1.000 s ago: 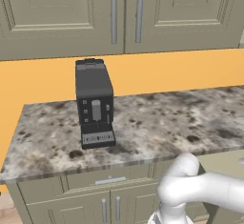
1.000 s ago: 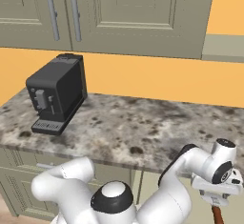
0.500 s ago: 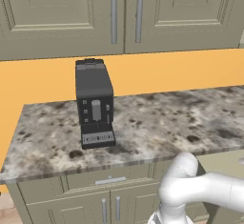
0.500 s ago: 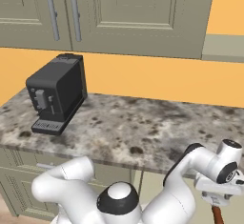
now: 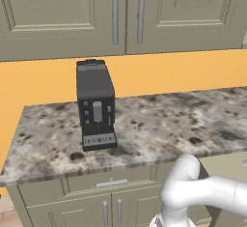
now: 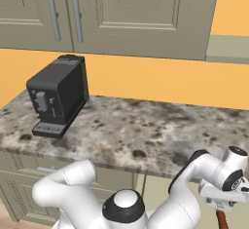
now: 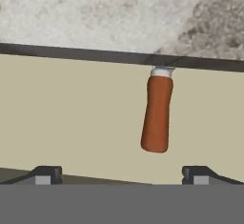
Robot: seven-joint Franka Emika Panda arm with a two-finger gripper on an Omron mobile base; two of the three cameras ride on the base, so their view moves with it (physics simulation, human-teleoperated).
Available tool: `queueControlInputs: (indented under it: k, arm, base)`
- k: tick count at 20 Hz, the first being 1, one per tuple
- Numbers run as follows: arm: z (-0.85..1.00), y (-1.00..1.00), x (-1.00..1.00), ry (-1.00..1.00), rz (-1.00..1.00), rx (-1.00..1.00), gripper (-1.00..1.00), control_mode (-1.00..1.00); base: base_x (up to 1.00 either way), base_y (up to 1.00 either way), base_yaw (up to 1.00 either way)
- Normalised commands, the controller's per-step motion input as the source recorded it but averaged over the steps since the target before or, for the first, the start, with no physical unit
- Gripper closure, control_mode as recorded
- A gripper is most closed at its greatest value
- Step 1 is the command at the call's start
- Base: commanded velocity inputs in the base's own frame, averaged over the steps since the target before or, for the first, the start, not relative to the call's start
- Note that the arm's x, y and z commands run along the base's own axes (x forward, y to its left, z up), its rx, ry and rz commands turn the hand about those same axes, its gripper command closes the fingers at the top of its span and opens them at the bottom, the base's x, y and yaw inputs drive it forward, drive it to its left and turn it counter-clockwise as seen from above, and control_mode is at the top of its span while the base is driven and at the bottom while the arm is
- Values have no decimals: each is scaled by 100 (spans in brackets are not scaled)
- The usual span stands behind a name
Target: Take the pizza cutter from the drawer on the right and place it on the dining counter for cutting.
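Observation:
In the hand view the pizza cutter's reddish-brown handle (image 7: 156,114) lies on the pale floor of the open drawer (image 7: 71,118). Its silver collar meets the dark edge of the granite worktop above, and the blade is hidden under that edge. My gripper (image 7: 123,176) is open, with its two dark fingertips spread wide below the handle and apart from it. From the right base view the handle (image 6: 222,219) pokes out just under my white hand at the lower right. The dining counter is out of view.
A black coffee machine (image 5: 96,106) stands on the granite worktop (image 5: 169,124) at its left. Olive-beige wall cabinets (image 5: 125,13) hang above an orange wall. Closed cabinet drawers and doors (image 5: 108,197) run below the worktop.
The arm has edged slightly to the right in the right base view. The gripper has stayed open and the coffee machine has not moved.

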Motion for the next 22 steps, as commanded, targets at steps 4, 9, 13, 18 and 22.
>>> queueControlInputs:
  k: [4,9,13,18,22]
  arm:
    - [-45,0,-4,-16,0,0,-100,-100]
    - [-25,-2,-13,-12,0,0,-100,-100]
    - [-9,-11,-2,0,0,0,-100,-100]
    - [-23,-18,0,-5,0,0,-100,-100]
    - [-34,-15,0,-6,0,0,-100,-100]
  base:
    - [0,0,0]
    - [0,0,0]
    - [0,0,0]
    - [0,0,0]
    - [0,0,0]
